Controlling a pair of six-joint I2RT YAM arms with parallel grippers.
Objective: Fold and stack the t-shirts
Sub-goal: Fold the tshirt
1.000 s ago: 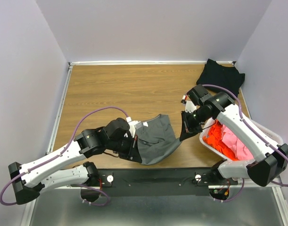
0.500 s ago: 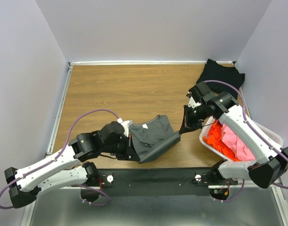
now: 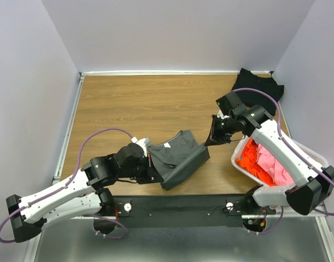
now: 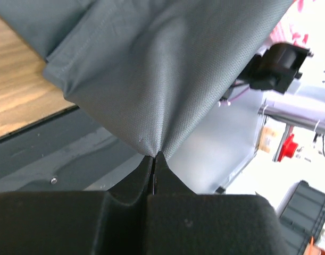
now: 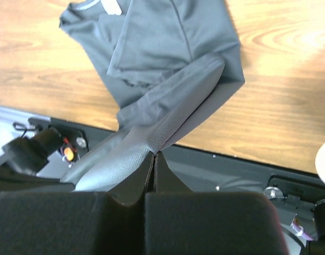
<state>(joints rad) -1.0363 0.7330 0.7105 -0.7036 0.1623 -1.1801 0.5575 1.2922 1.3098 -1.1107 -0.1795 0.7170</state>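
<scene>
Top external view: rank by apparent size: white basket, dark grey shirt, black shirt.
1. white basket, even though it is partly covered.
2. dark grey t-shirt, bunched and held up nearer the camera.
3. black t-shirt, partly hidden; too close to the grey one to rank firmly.

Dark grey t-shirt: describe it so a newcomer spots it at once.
On the wooden table, look along the near edge, left of the white basket. The dark grey t-shirt is there, pinched by the left gripper and the right gripper. The black t-shirt lies untouched in the far right corner.
</scene>
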